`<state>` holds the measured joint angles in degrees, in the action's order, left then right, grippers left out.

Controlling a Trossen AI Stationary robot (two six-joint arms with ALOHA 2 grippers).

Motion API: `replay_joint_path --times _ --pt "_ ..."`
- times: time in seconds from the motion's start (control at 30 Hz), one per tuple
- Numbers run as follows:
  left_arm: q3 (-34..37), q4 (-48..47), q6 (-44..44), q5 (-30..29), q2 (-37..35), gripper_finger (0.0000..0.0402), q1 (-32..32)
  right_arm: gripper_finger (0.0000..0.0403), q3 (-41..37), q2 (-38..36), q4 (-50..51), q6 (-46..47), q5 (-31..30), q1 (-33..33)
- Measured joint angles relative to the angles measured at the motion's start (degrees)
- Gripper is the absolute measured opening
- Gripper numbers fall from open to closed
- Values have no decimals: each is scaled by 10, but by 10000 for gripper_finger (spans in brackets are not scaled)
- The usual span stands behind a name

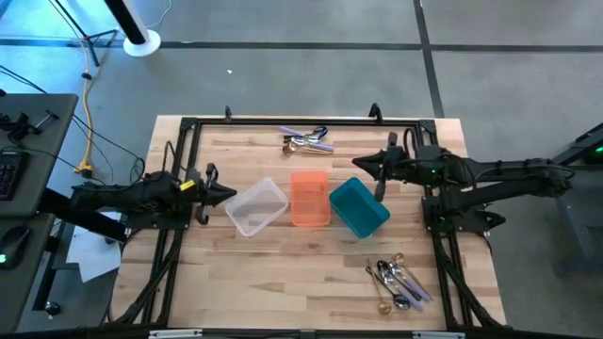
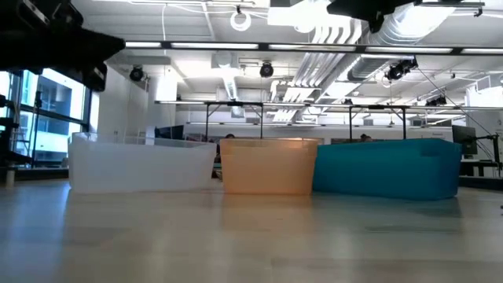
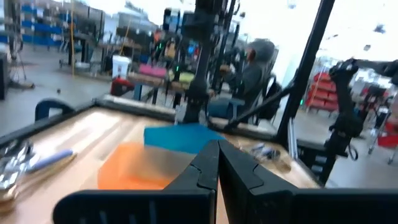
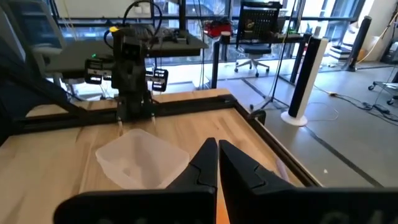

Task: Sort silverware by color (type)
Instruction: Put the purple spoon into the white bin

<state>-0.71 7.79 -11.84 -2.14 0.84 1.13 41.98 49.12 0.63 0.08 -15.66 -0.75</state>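
Heaped at lower right of the high view on the wooden surface [image 1: 283,282]: silverware [image 1: 399,281], shiny silver spoons with some gold. Second mixed pile [image 1: 307,141] at upper centre, silver, gold and black. Between them, in a row: clear bin [image 1: 255,207], orange bin [image 1: 309,198], teal bin [image 1: 359,207]. Left gripper [image 1: 229,194] beside the clear bin, fingers together, empty. Right gripper [image 1: 359,164] above the teal bin, fingers together, empty.

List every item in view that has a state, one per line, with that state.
left gripper: shut, empty, beside the clear bin
right gripper: shut, empty, above the teal bin
clear bin: upright, empty
orange bin: upright, empty
teal bin: upright, empty
silverware: two unsorted piles on the table
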Motion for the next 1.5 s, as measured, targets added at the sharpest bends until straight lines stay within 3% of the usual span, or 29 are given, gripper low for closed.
replay_joint_path --times 0.17,0.27,0.33,0.63,0.73,0.8,0.93,1.27,1.37,1.5 --pt "0 109 -12 -13 0 0 0 0 0 -5 -1 1 0 0" --pt "-3 270 -60 -108 17 0 0 0 0 -7 0 1 0 0" --pt "-21 307 -65 -140 42 0 0 0 0 -7 -2 1 -1 0" --pt "-263 85 48 -134 285 0 -7 0 0 -7 -67 26 -2 0" --pt "-330 66 55 -129 343 0 -14 0 0 -7 -85 26 22 0" --pt "-356 66 60 -92 367 0 -20 0 0 -6 -90 28 50 0" --pt "-373 76 61 -19 390 0 -32 0 0 3 -86 41 61 0" --pt "-373 91 26 -29 401 0 -38 0 0 19 -79 85 46 -4" --pt "-373 91 25 -31 401 0 -38 0 5 59 -81 138 23 -24" --pt "-373 90 19 -31 406 0 -38 0 70 150 -28 155 43 -82"
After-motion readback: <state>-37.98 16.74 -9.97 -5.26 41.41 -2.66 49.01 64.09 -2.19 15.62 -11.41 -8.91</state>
